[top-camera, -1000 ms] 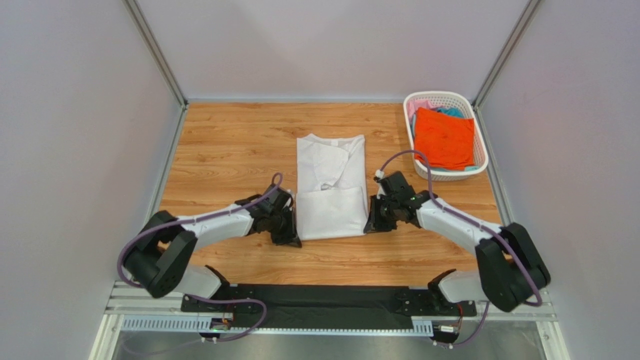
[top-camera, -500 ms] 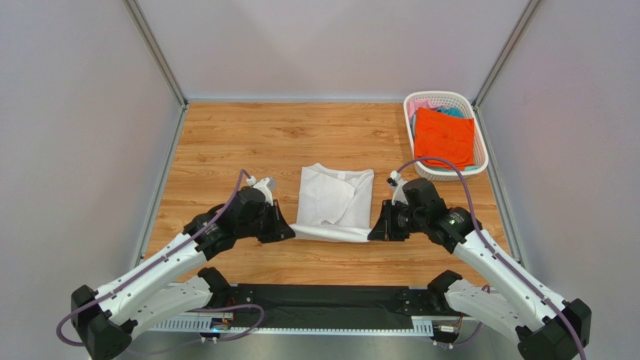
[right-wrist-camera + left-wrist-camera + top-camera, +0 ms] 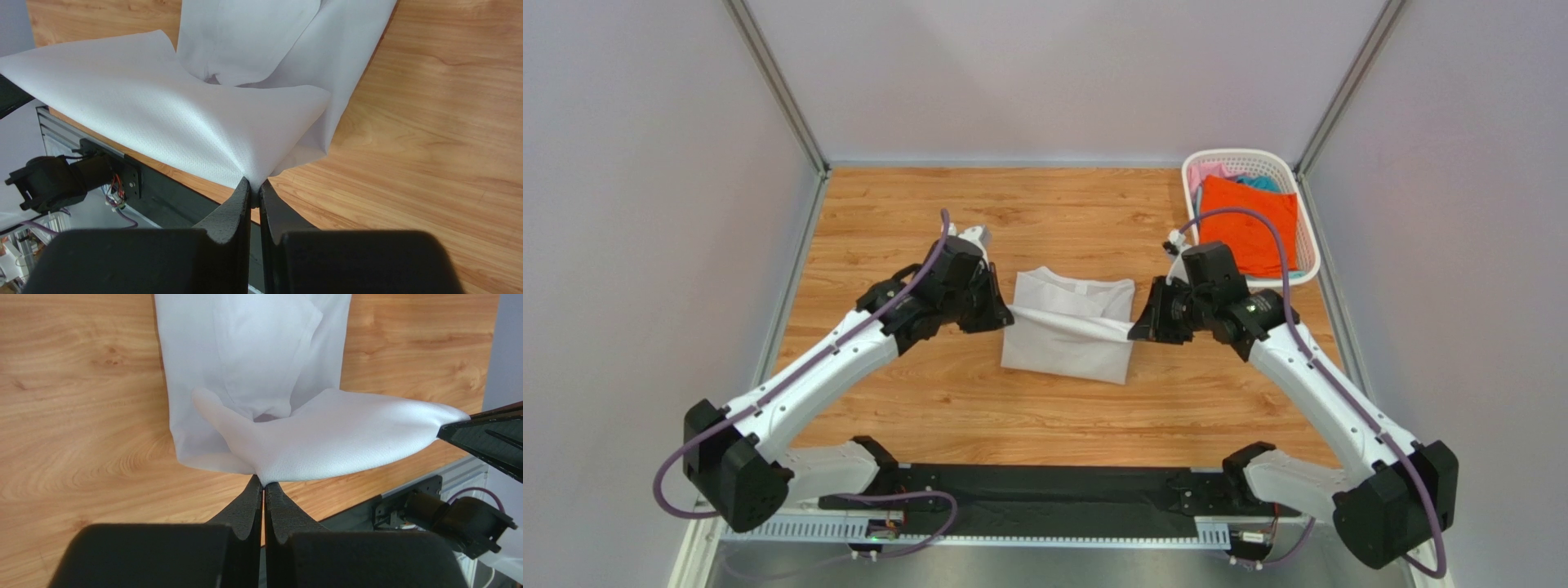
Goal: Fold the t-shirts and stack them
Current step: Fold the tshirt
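The white t-shirt (image 3: 1069, 331) lies partly folded at the table's middle, its near edge lifted and stretched between both grippers. My left gripper (image 3: 1004, 321) is shut on the shirt's left corner (image 3: 270, 471). My right gripper (image 3: 1140, 328) is shut on its right corner (image 3: 255, 168). The lifted flap hangs over the rest of the shirt (image 3: 258, 349), which lies flat on the wood and also shows in the right wrist view (image 3: 258, 37). An orange t-shirt (image 3: 1249, 224) lies on top in the basket, with pink (image 3: 1205, 173) and teal (image 3: 1259, 183) cloth showing under it.
The white lattice basket (image 3: 1192, 208) stands at the far right corner. Grey walls close in the wooden table (image 3: 891, 245) at left, back and right. A black rail (image 3: 1051, 490) runs along the near edge.
Both grippers have carried the shirt's near edge up and toward the back, over the rest of the shirt. The arms have stretched out further from their bases.
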### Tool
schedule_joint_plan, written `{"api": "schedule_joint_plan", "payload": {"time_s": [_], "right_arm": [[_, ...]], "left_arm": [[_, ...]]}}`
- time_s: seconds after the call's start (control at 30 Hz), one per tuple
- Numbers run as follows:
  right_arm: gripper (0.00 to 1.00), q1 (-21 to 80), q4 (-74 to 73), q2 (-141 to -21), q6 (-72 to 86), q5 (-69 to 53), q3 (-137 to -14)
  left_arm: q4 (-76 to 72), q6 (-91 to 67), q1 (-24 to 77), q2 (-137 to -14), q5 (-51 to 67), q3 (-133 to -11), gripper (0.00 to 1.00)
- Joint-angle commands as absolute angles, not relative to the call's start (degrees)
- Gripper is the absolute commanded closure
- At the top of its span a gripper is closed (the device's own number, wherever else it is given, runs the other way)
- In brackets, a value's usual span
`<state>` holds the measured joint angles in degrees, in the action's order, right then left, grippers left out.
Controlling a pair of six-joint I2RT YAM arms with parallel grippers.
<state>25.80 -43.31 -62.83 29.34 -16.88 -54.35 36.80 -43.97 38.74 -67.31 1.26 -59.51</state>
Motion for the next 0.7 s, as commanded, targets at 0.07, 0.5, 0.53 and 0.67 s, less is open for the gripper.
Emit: {"api": "schedule_joint_plan", "payload": {"time_s": [0.07,0.5,0.53,0.67], "right_arm": [[0.95,20.23,-39.47,-67.57,26.98,-18.71,-57.74],[0.93,13.36,-29.80,-86.56,26.54,-22.68,-64.51],[0.92,13.27,-29.27,-87.88,26.46,-22.33,-65.99],[0.91,12.92,-27.51,-98.05,26.54,-17.68,-71.18]], "left_arm": [[33.24,-39.64,34.90,-74.51,4.38,-65.99,1.00],[31.38,-35.42,29.45,-93.77,6.33,-78.91,1.00],[31.46,-35.07,29.18,-96.22,6.59,-79.71,1.00],[31.03,-34.89,27.08,-102.99,7.12,-85.06,1.00]]}}
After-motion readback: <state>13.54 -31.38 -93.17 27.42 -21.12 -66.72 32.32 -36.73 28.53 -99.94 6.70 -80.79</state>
